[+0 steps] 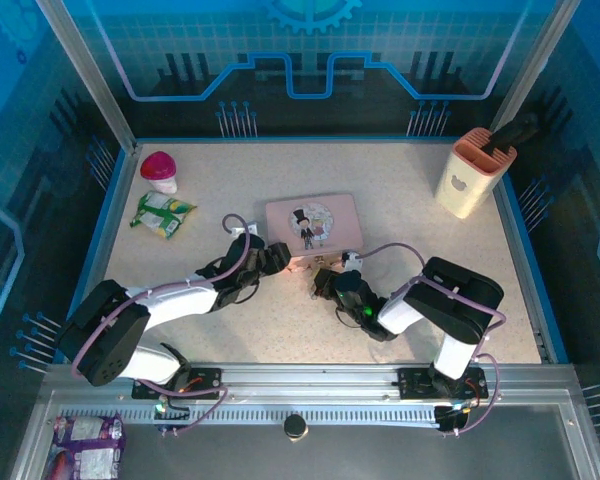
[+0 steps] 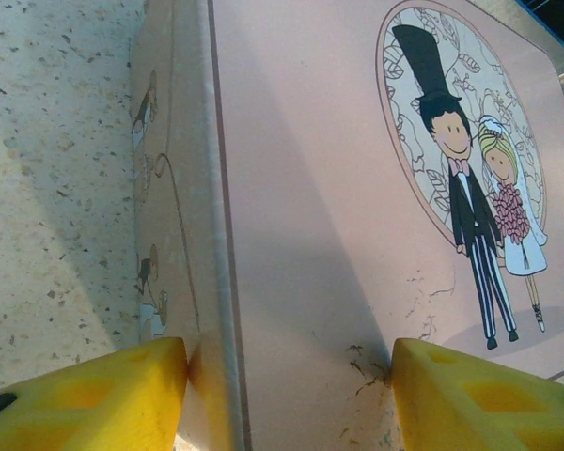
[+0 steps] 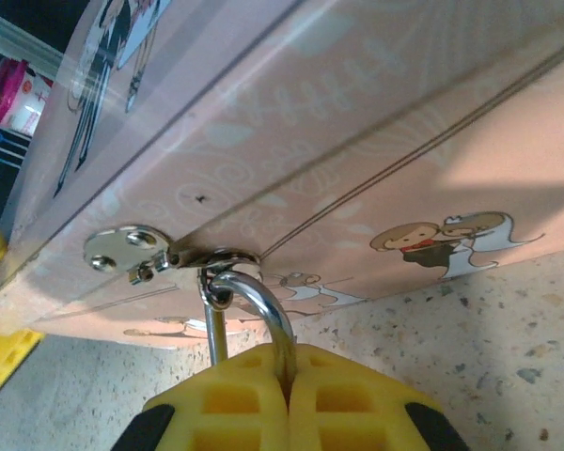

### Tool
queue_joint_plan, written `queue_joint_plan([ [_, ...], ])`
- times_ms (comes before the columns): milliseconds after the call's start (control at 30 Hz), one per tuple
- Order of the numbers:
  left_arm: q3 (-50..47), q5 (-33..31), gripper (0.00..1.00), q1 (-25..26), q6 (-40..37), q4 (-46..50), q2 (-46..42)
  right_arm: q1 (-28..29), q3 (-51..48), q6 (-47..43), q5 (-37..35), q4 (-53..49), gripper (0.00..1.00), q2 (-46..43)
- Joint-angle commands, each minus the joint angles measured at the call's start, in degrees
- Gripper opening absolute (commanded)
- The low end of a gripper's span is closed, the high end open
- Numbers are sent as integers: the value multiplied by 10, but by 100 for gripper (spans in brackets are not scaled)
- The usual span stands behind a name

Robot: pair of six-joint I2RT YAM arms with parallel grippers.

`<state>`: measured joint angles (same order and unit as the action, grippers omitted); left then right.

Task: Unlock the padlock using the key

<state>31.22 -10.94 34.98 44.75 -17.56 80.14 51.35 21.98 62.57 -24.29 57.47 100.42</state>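
Note:
The pink tin [image 1: 313, 224] with a cartoon wedding couple sits mid-table. My left gripper [image 1: 270, 258] is part open at its near left corner. In the left wrist view one yellow finger [image 2: 103, 395] is beside the tin's side wall and the other is over the lid [image 2: 310, 235]. My right gripper [image 3: 288, 376] is shut on the padlock's silver shackle [image 3: 263, 301], which hooks through the tin's clasp [image 3: 132, 249]. The padlock's body is hidden behind my fingers. The key is hidden. Seen from above, the right gripper [image 1: 330, 280] sits at the tin's front edge.
A pink-capped jar [image 1: 160, 170] and a green packet [image 1: 163, 214] lie at the back left. A peach holder [image 1: 473, 172] stands at the back right. Blue walls ring the table. A snack bag [image 1: 85, 440] lies outside the front rail.

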Motion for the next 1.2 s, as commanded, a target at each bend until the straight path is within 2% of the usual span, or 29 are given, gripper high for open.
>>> queue_joint_plan([
  [0,-15,-12,59,9,15,10,0,0,-2,27,-64,76,0,6],
  [367,-6,-34,59,14,45,6,39,2,-7,80,-127,168,0,53],
  [533,3,-42,59,14,54,6,50,5,-19,98,-164,140,0,31],
  [733,5,-59,59,14,53,20,28,-12,-20,125,-129,77,0,-3],
  [933,13,-49,58,14,66,19,32,-26,-32,168,-109,114,0,18],
  [1100,21,-49,58,15,67,27,36,-40,-38,191,-91,93,0,21],
  [1167,26,-49,58,14,70,39,35,-47,-44,185,-80,135,0,35],
])
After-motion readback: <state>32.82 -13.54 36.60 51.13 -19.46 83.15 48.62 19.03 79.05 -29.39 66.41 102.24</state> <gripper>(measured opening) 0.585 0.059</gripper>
